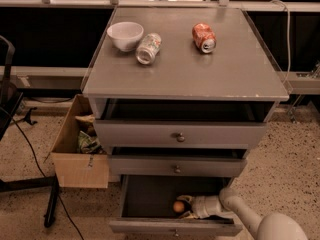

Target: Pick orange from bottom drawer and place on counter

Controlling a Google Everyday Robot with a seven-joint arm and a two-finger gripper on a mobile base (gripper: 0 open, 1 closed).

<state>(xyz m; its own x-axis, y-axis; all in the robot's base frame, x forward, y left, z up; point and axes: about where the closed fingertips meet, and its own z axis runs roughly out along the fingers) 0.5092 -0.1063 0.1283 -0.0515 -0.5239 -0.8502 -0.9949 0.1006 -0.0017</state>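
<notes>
The bottom drawer (150,196) stands pulled out at the bottom of the grey cabinet, dark inside. The small round orange (178,207) lies in it near the front, right of centre. My gripper (184,207) reaches in from the right, slanting down and pointing left, with its fingers (186,199) spread above and below the orange's right side. The arm runs off to the lower right. The counter (225,74) is the broad grey top of the cabinet.
On the counter lie a white bowl (125,35), a silver can (148,48) on its side and a red-orange can (204,37) on its side. The top drawer (177,134) is also pulled out. An open cardboard box (77,144) stands on the floor left.
</notes>
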